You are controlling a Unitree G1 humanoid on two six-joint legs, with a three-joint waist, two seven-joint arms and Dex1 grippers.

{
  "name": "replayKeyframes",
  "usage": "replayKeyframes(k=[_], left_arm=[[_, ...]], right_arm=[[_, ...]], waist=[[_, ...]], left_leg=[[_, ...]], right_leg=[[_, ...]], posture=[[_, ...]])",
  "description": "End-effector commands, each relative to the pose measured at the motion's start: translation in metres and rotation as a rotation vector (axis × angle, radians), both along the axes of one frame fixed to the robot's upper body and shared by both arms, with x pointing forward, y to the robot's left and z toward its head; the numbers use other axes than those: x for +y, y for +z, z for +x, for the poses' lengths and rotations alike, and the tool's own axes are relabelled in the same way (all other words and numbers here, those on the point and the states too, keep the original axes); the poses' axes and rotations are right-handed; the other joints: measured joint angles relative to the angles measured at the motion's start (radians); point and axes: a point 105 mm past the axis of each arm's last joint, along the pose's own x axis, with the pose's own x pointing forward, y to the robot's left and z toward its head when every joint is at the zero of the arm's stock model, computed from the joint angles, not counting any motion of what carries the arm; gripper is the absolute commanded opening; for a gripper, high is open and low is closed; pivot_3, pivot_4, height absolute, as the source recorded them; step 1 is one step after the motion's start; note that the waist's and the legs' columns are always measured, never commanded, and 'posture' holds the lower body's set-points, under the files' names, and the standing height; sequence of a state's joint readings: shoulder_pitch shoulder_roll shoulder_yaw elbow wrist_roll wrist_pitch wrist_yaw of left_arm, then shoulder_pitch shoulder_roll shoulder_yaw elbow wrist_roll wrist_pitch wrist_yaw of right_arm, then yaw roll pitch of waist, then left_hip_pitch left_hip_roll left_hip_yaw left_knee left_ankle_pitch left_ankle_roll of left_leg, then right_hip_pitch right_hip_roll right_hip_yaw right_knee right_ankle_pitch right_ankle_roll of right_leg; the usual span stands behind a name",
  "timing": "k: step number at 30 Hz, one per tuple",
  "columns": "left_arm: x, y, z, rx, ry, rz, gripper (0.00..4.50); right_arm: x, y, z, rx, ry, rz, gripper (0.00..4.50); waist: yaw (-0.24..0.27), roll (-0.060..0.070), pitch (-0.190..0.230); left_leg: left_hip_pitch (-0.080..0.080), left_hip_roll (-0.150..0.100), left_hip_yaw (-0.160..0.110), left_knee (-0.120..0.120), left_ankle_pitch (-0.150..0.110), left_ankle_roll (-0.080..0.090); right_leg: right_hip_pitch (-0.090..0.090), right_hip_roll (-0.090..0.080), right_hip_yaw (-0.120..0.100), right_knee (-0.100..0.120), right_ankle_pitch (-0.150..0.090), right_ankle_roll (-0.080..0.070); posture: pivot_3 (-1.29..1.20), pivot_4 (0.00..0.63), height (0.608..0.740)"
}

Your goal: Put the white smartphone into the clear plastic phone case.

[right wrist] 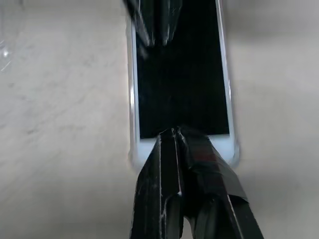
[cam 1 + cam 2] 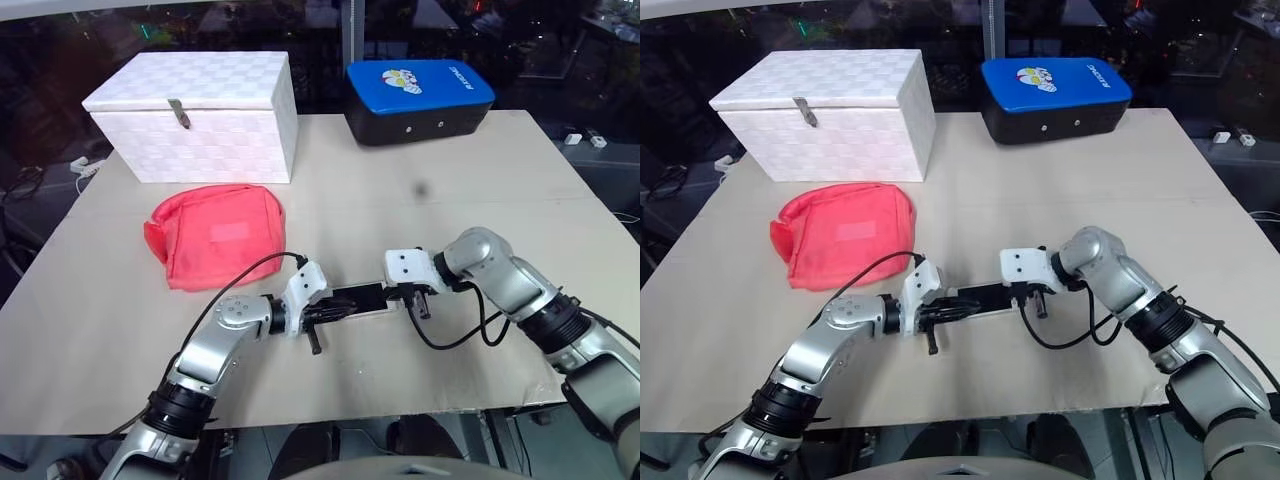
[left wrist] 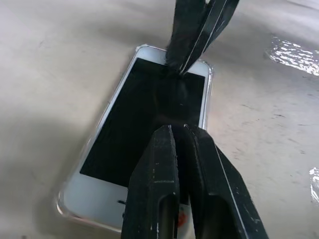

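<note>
The white smartphone [image 3: 149, 119], inside the clear plastic phone case [image 3: 210, 79], lies screen-up on the table [image 2: 450, 200] between 2 closed, empty grippers: left gripper [image 2: 318, 318] and right gripper [image 2: 415, 300] over opposite ends.

red pouch [image 2: 217, 233], white box [image 2: 200, 113], blue case [image 2: 419, 97] on table [image 2: 500, 200].

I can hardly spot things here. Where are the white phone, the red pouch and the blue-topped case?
white smartphone [image 3: 149, 114], left wrist view, on its dark screen.
red pouch [image 2: 215, 235], left eye view, middle of its fabric.
blue-topped case [image 2: 420, 80], left eye view, on its blue lid.
</note>
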State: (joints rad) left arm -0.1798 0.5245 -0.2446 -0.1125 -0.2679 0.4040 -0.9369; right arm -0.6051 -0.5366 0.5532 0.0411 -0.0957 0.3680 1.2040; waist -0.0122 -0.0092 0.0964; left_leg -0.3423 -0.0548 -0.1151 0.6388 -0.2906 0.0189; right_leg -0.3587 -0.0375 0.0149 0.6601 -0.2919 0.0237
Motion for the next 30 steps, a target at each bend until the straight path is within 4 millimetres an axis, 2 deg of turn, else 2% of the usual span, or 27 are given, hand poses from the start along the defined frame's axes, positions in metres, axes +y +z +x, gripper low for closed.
replayKeyframes(k=[1,4,5,7,9,10,14,15,20,24,30], left_arm=[[0.005,0.002,-0.003,-0.023,0.006,-0.016,0.33],[0.012,0.018,0.004,-0.093,0.078,-0.100,0.33],[0.015,0.025,0.004,-0.096,0.105,-0.155,0.55],[0.020,0.034,-0.001,-0.095,0.113,-0.216,1.14],[0.026,0.041,-0.010,-0.084,0.112,-0.250,1.91],[0.032,0.045,-0.015,-0.076,0.118,-0.258,2.47],[0.055,0.054,-0.033,-0.068,0.163,-0.262,4.30],[0.060,0.055,-0.038,-0.069,0.169,-0.253,4.50],[0.088,0.051,-0.059,-0.046,0.236,-0.180,4.50],[0.108,0.054,-0.069,-0.022,0.313,-0.157,4.50],[0.104,0.050,-0.082,0.001,0.280,-0.135,4.50]], right_arm=[[-0.008,-0.021,-0.021,0.087,-0.062,0.109,0.00],[-0.006,0.017,-0.017,-0.008,-0.183,0.380,0.00],[-0.011,0.029,-0.021,-0.027,-0.213,0.447,0.27],[-0.020,0.040,-0.030,-0.056,-0.263,0.507,0.86],[-0.033,0.047,-0.038,-0.097,-0.336,0.533,1.68],[-0.040,0.052,-0.043,-0.111,-0.379,0.556,2.22],[-0.065,0.058,-0.066,-0.147,-0.519,0.562,4.02],[-0.071,0.056,-0.071,-0.157,-0.552,0.550,4.46],[-0.105,0.051,-0.094,-0.173,-0.707,0.504,4.46],[-0.121,0.055,-0.102,-0.220,-0.791,0.498,4.46],[-0.126,0.053,-0.096,-0.234,-0.839,0.503,4.46]], waist=[[0.003,0.000,0.002],[0.005,0.008,0.015],[0.005,0.010,0.018],[0.002,0.011,0.022],[-0.001,0.012,0.023],[-0.003,0.011,0.025],[0.002,0.011,0.034],[0.004,0.012,0.036],[0.015,0.011,0.041],[0.015,0.010,0.043],[0.017,0.009,0.043]], left_leg=[[-0.001,0.000,0.000,0.000,0.000,0.000],[-0.005,-0.001,0.000,0.001,0.000,0.000],[-0.008,-0.001,0.000,0.001,0.000,-0.001],[-0.024,-0.001,0.000,0.005,0.004,-0.007],[-0.035,0.000,-0.002,0.008,0.004,-0.007],[-0.042,0.000,-0.001,0.010,0.004,-0.007],[-0.042,0.000,-0.002,0.010,0.004,-0.007],[-0.042,0.000,-0.002,0.010,0.004,-0.007],[-0.040,-0.001,-0.001,0.010,0.004,-0.006],[-0.040,0.000,-0.001,0.010,0.004,-0.006],[-0.039,0.000,0.000,0.011,0.004,-0.006]], right_leg=[[-0.001,0.000,0.000,0.000,0.000,0.000],[-0.004,-0.001,0.000,-0.001,0.001,0.000],[-0.007,-0.001,0.000,0.000,0.001,0.000],[-0.023,0.000,0.000,0.004,0.001,0.000],[-0.032,0.000,-0.001,0.004,0.001,0.000],[-0.038,0.000,-0.001,0.005,0.001,0.000],[-0.038,0.000,-0.001,0.004,0.001,0.000],[-0.037,0.000,-0.001,0.004,0.001,0.000],[-0.035,0.000,-0.001,0.004,0.001,0.001],[-0.035,0.000,-0.001,0.004,0.001,0.001],[-0.034,0.000,-0.001,0.004,0.001,0.001]], posture=[[0.00,0.150,0.740],[0.00,0.150,0.740],[0.00,0.150,0.740],[0.00,0.150,0.740],[0.00,0.150,0.740],[0.00,0.150,0.740],[0.00,0.150,0.740],[0.00,0.150,0.740],[0.00,0.150,0.740],[0.00,0.150,0.740],[0.00,0.150,0.740]])
